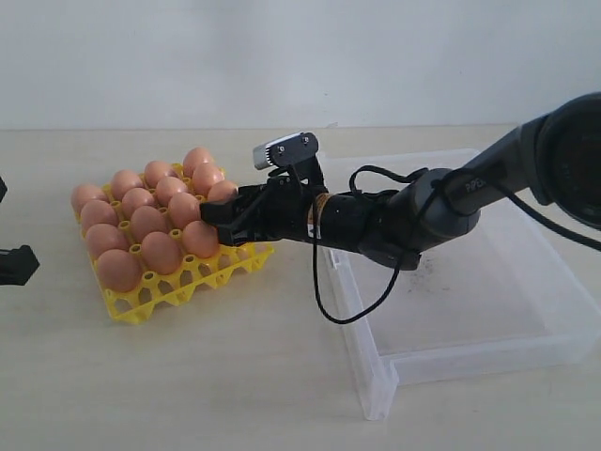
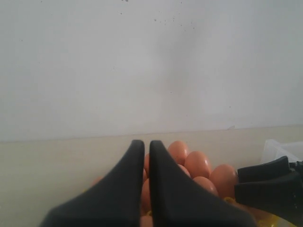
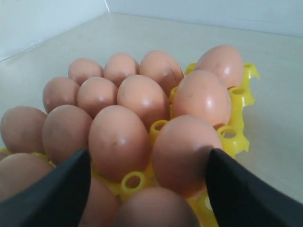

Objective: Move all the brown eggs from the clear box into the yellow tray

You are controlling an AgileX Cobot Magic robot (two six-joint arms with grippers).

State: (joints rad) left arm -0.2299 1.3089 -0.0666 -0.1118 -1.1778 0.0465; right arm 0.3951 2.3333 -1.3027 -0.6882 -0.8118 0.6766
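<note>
Several brown eggs [image 1: 150, 221] fill cups of the yellow tray [image 1: 202, 277] at the left of the table. My right gripper [image 1: 214, 221] reaches across to the tray's right side and stands open. In the right wrist view its jaws [image 3: 147, 153] stand wide apart, with one egg [image 3: 156, 208] low between them, seated among the other eggs and not pinched. The clear box [image 1: 488, 301] lies at the right under that arm, and no egg shows in it. My left gripper [image 2: 147, 144] is shut with nothing in it, left of the tray, with only its tip [image 1: 19, 263] at the exterior view's left edge.
Some yellow cups along the tray's near edge [image 1: 178, 291] hold no egg. The right arm's black cable [image 1: 324, 291] loops down over the clear box's left wall. A pale wall runs behind the table.
</note>
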